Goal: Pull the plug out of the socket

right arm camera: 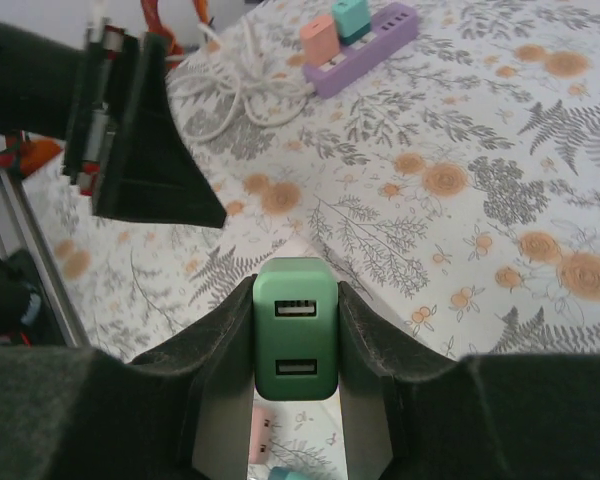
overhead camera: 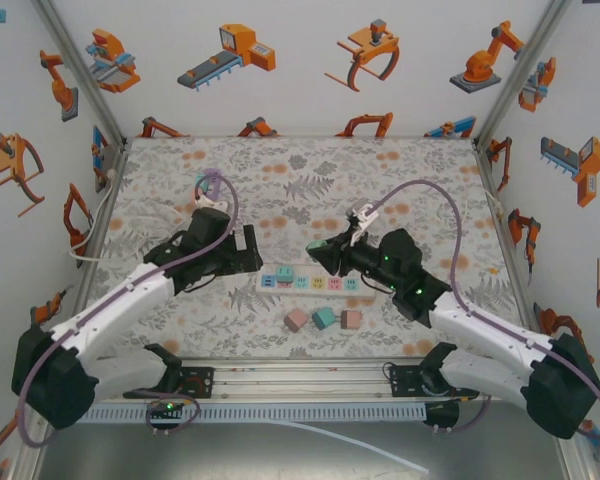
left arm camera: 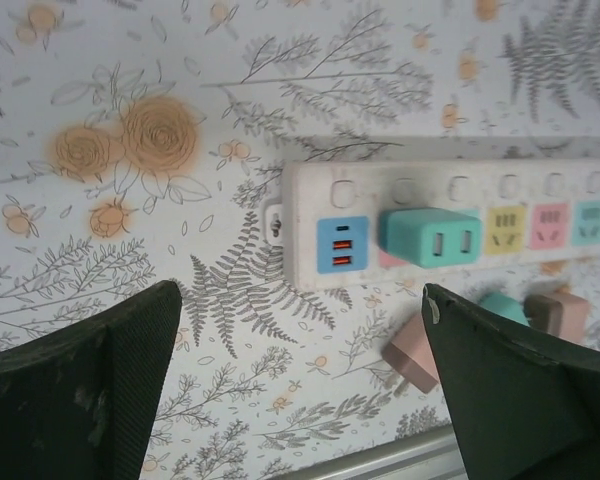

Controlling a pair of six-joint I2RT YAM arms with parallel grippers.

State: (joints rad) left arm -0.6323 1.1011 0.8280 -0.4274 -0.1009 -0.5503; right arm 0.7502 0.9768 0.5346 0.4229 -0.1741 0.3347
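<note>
Matte floral-print cloth (overhead camera: 310, 170) over the table. Near centre, a long, flat white plastic power strip (overhead camera: 305, 283) with pastel square sockets. At its 9 o'clock end, left gripper (overhead camera: 252, 250), textured black fingers (left arm camera: 90, 390) spread wide, gripping nothing. At its 12 o'clock, right gripper (overhead camera: 323, 256) clamped on a boxy, round-cornered dark-green plug (right arm camera: 295, 335) with two USB slots, poised over the strip; no contact with the socket. Seated in the strip, a smooth teal block plug (left arm camera: 430, 237). At 6 o'clock, loose on the cloth, three small cube plugs (overhead camera: 324, 317): pink, teal, dusty rose.
</note>
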